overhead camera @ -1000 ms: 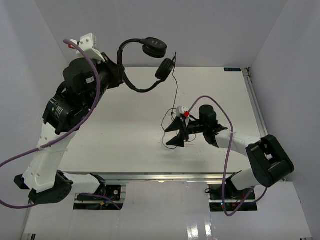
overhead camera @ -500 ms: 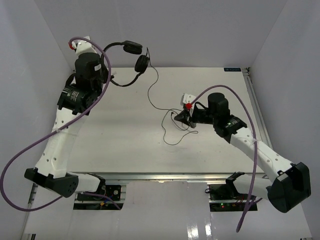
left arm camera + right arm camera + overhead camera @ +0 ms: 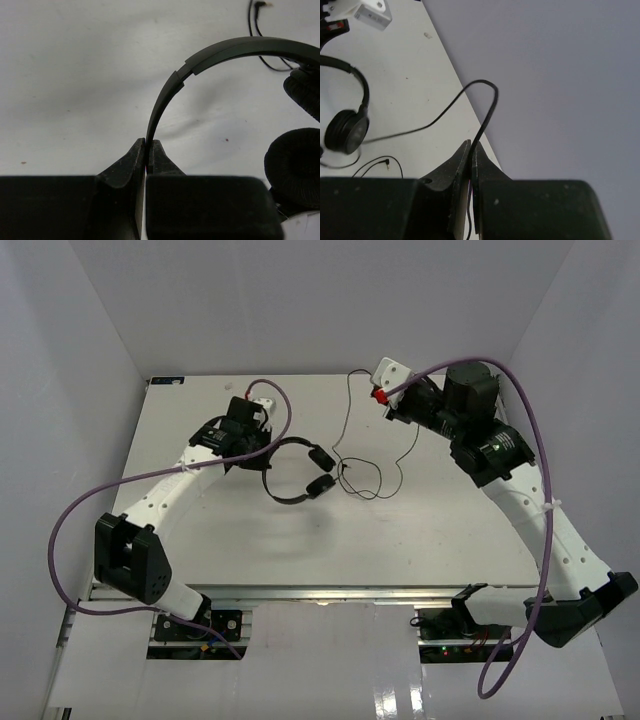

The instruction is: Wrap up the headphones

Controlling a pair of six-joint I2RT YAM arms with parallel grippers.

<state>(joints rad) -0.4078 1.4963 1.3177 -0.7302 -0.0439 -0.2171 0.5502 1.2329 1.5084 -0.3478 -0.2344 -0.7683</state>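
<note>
The black headphones (image 3: 296, 472) hang low over the middle of the white table (image 3: 450, 530), earcups (image 3: 320, 456) to the right. My left gripper (image 3: 264, 454) is shut on the thin headband (image 3: 225, 50), which is pinched between the fingertips in the left wrist view (image 3: 147, 145); both padded earcups (image 3: 292, 160) show at the right. My right gripper (image 3: 383, 403) is raised near the back wall and shut on the thin black cord (image 3: 485, 117), which arcs up from the jaws (image 3: 471, 146) and runs down to the headphones (image 3: 345, 131). Slack cord (image 3: 372, 480) loops on the table, and its plug (image 3: 387, 160) lies free.
White walls (image 3: 300, 300) close in the table at the back and both sides. Thick purple cables (image 3: 70, 530) trail from both arms. A metal rail (image 3: 320, 595) runs along the near edge between the two arm bases.
The left arm has swung down from high at the back left, bringing the headphones low over the table's middle. The right gripper has shut on the cord and carried it up toward the back wall.
</note>
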